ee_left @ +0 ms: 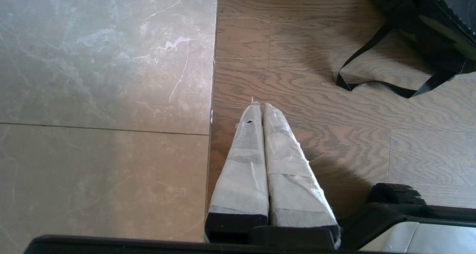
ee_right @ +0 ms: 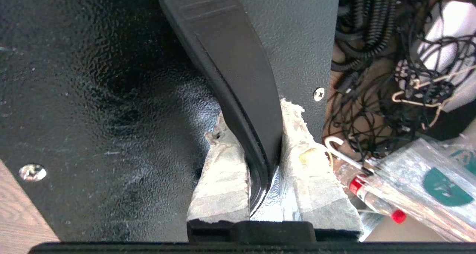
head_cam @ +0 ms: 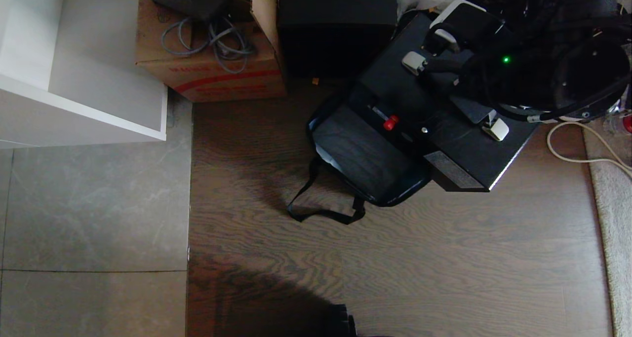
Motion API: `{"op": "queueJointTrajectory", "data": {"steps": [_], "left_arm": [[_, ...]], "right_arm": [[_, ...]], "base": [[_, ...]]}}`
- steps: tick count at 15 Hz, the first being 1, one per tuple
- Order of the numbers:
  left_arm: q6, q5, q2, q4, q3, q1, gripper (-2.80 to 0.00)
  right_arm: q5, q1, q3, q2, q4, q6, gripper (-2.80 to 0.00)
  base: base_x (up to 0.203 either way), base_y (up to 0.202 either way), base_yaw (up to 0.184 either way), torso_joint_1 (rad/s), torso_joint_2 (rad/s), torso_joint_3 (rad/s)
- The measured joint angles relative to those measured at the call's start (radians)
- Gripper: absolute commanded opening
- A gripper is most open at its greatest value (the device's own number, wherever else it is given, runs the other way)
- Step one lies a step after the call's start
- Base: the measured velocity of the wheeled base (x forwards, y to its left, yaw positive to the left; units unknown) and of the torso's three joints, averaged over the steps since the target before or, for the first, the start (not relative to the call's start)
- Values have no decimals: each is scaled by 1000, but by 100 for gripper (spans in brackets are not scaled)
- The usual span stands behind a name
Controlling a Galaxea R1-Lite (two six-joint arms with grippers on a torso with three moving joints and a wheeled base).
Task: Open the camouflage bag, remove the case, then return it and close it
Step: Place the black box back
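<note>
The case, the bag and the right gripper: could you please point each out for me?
case [head_cam: 459, 144], head view, black top face.
bag [head_cam: 365, 159], head view, open interior.
right gripper [ee_right: 262, 150], right wrist view, between its fingertips, clamping the case handle.

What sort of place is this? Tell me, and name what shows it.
Probably a storage or workshop corner of an indoor room, not a tidy work cell. A cardboard box with loose grey cables stands on the wood floor, and tangled black wires pile up beside the case.

Black case [head_cam: 434, 125] tilted, partly over open camouflage bag [head_cam: 365, 159] on floor.
</note>
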Motion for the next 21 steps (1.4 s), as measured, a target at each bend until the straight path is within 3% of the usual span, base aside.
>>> {"op": "queueJointTrajectory", "data": {"steps": [21], "left_arm": [[1, 0, 0, 0, 0, 0, -280]], "right_arm": [[-82, 111, -137, 165, 0, 45, -280]], "base": [[0, 0, 0, 0, 0, 0]]}}
